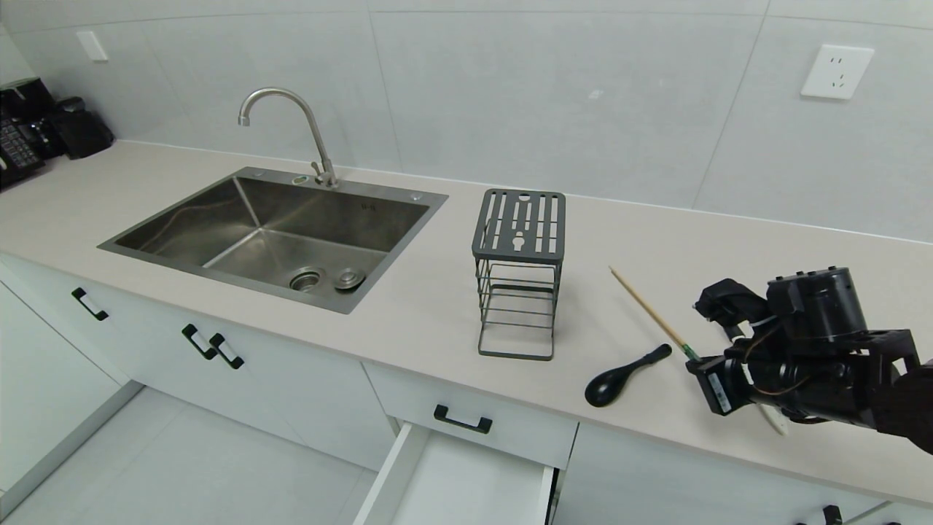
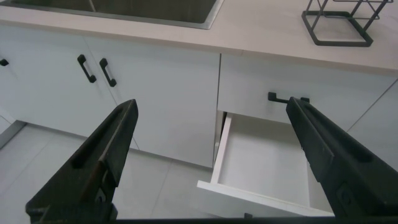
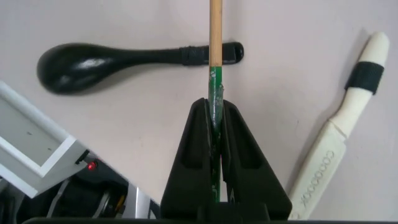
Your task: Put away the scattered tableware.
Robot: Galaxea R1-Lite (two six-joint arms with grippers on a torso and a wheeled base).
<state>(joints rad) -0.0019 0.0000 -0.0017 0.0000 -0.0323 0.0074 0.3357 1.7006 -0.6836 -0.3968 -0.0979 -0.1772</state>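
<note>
A wooden chopstick [image 1: 651, 312] with a green end is held slanted above the counter at the right. My right gripper [image 3: 215, 127] is shut on its green end [image 3: 214, 93], at the counter's front right [image 1: 703, 359]. A black spoon [image 1: 624, 375] lies just left of that gripper [image 3: 124, 62]. A cream-coloured utensil with a black band [image 3: 345, 130] lies on the other side. My left gripper [image 2: 211, 149] hangs open in front of the cabinets, above the open white drawer [image 2: 264, 171].
A dark wire rack [image 1: 519, 273] stands mid-counter, left of the chopstick. The steel sink [image 1: 277, 233] with its tap [image 1: 291, 117] is further left. The drawer [image 1: 466, 481] stands pulled out below the rack. Black appliances [image 1: 36, 127] sit at the far left.
</note>
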